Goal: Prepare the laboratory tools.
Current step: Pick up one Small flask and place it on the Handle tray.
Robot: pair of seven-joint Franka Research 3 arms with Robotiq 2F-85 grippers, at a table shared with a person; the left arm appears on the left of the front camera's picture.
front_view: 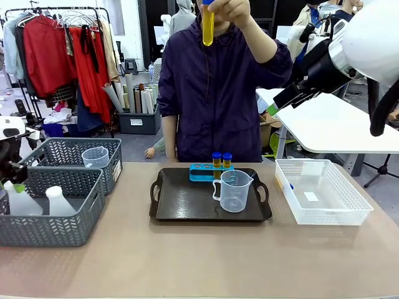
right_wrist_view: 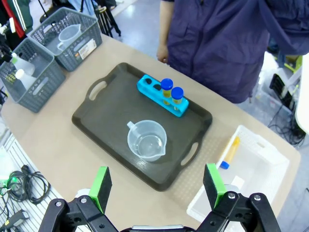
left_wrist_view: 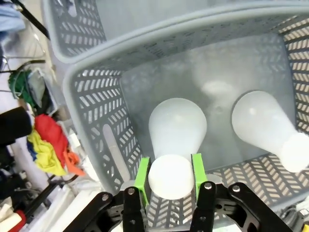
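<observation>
Black tray [front_view: 187, 208]: beaker [front_view: 234, 190], rack [front_view: 201, 172] aboard, two tubes [front_view: 216, 159] seated. Grey basket [front_view: 50, 230] left of tray: left gripper [left_wrist_view: 170, 164] clamped on conical flask [left_wrist_view: 177, 125] neck (mesh walls close, lift straight). Right gripper [right_wrist_view: 157, 183] gaping, high right of tray. Third tube [front_view: 208, 25] in person's hand [front_view: 230, 9] above tray; fourth tube [right_wrist_view: 231, 151] in white basket [front_view: 324, 218] right of tray

Nothing can be read: the white label [front_view: 116, 170] on the grey basket [front_view: 62, 156] is too small to tell

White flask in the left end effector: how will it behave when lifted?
The conical flask looks like empty translucent plastic: probably light. The left end effector pinches its smooth neck; it might slip. Its wide base should resist tipping.
</observation>
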